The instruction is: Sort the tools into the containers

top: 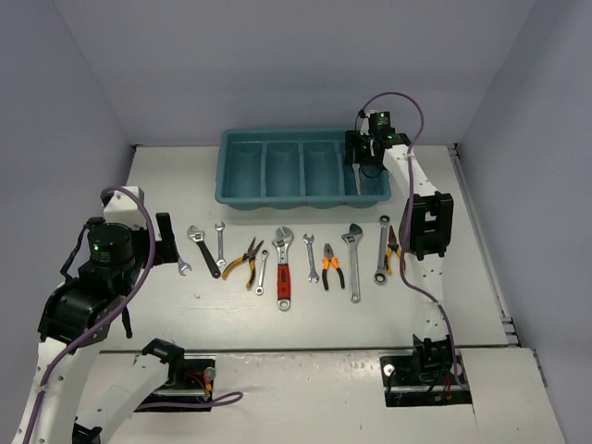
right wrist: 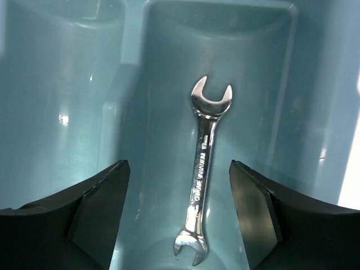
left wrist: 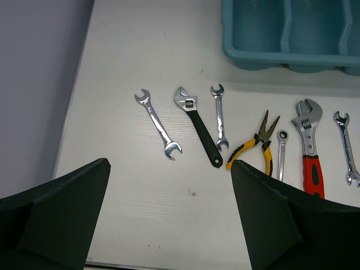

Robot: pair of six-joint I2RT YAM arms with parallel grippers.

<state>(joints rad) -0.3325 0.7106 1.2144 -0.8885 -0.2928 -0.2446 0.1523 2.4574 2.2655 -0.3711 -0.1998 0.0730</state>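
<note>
The teal tray [top: 242, 189] stands at the back of the table. My right gripper [top: 363, 155] hangs open over its rightmost compartment, where one silver spanner [right wrist: 203, 169] lies flat between the jaws; the gripper [right wrist: 178, 164] holds nothing. Several tools lie in a row in front of the tray: a black adjustable wrench [left wrist: 196, 125], spanners [left wrist: 158, 125], yellow pliers [left wrist: 256, 146], a red-handled wrench [top: 282, 273], orange pliers [top: 331, 266] and a silver adjustable wrench [top: 353, 261]. My left gripper [left wrist: 170, 166] is open and empty above bare table, near the row's left end [top: 166, 239].
The other three tray compartments [top: 285, 168] look empty. Grey walls close in the table on the left, back and right. The right arm's links [top: 427, 227] stand just right of the tool row. Cables run along both arms.
</note>
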